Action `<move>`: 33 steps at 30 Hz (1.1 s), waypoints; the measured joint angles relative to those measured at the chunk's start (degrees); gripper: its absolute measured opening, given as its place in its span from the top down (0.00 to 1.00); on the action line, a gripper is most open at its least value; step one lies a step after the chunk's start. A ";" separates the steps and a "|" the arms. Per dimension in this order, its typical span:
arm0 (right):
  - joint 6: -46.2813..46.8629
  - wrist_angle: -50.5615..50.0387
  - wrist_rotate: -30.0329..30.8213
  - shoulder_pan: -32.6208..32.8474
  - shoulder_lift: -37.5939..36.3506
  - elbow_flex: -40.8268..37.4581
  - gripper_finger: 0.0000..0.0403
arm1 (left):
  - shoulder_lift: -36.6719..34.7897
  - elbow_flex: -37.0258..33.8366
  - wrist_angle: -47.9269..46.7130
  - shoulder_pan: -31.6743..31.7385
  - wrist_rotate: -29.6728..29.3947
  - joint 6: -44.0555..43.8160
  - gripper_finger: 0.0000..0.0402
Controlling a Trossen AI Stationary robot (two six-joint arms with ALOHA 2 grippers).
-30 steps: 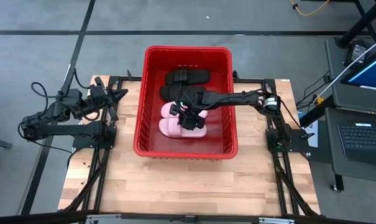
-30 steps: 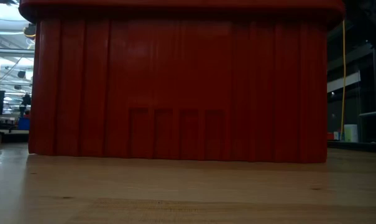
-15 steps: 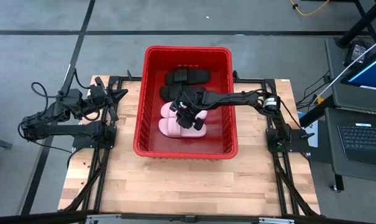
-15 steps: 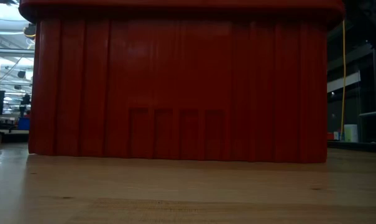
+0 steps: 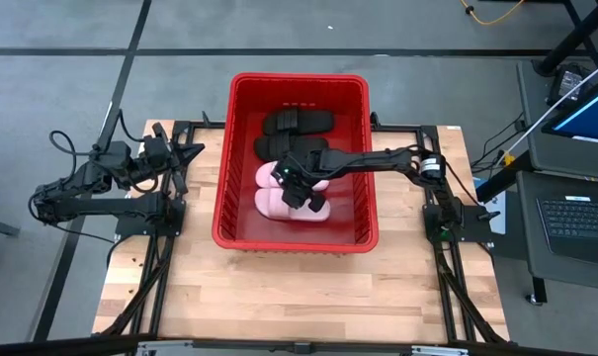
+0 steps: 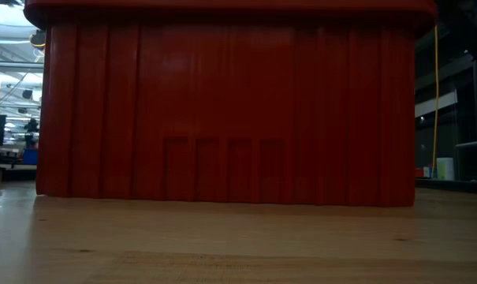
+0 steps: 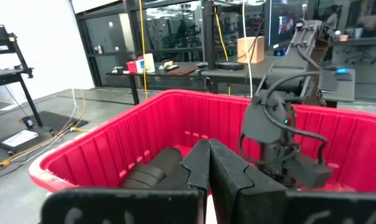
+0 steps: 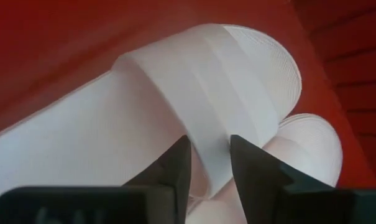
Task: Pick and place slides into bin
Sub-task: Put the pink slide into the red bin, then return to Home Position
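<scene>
The red bin [image 5: 222, 198] stands in the middle of the table and fills the low view [image 6: 222, 102]. Inside it lie two black slides [image 5: 297, 122] [image 5: 271, 147] at the far end and two pale pink slides [image 5: 269, 175] [image 5: 277, 206] nearer, all resting on the bin's floor. My right gripper [image 5: 293, 193] reaches down into the bin, slanting from the right. It is open [image 8: 209, 155] right over the wide strap [image 8: 206, 87] of one pink slide. My left gripper [image 5: 185, 150] waits shut [image 7: 207, 168] left of the bin, pointing level at it. My right gripper's fingertips [image 8: 178, 158] stand apart just over the near edge of the pink slide's strap [image 8: 209, 134], coming slanting from above. Whether they touch the strap I cannot tell. The slide lies flat in the bin beside the other pink slide [image 8: 306, 143].
The bin's tall walls [image 7: 113, 124] close in the right arm [image 7: 275, 130] on all sides. Bare wooden tabletop [image 5: 279, 297] lies near the front edge. A desk with a laptop [image 5: 575, 213] stands off the table's right.
My right gripper has rolled about its own line and shifted slightly toward the bin's left wall, staying low over the pink slides. The pink slides lie where they were, and more of the nearer one's right end shows now.
</scene>
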 joint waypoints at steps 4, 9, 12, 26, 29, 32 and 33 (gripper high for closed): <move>1.75 -5.56 -0.12 0.76 0.00 2.83 0.74 | 0.00 0.00 -0.44 0.01 1.19 0.05 1.00; 4.84 -7.39 -0.21 0.86 -0.03 4.89 0.75 | 0.00 0.00 -0.51 -0.01 2.44 0.05 1.00; 5.17 -8.09 -0.16 0.81 -0.04 5.41 0.75 | 0.00 0.00 -0.50 -0.02 2.98 0.06 1.00; 19.75 -18.56 8.78 1.33 -0.11 25.44 0.75 | -0.02 0.00 -0.48 0.00 2.86 -2.18 1.00; 26.57 -20.96 8.89 1.50 -0.11 31.10 0.80 | -0.02 0.00 -0.46 -0.02 2.90 -1.36 1.00; 31.32 -24.57 8.73 2.07 -0.11 36.99 0.93 | -0.02 0.00 0.06 -0.01 2.67 0.33 1.00; 32.38 -25.38 8.73 2.36 -0.19 38.28 0.96 | -0.02 0.00 0.09 0.00 2.38 0.45 1.00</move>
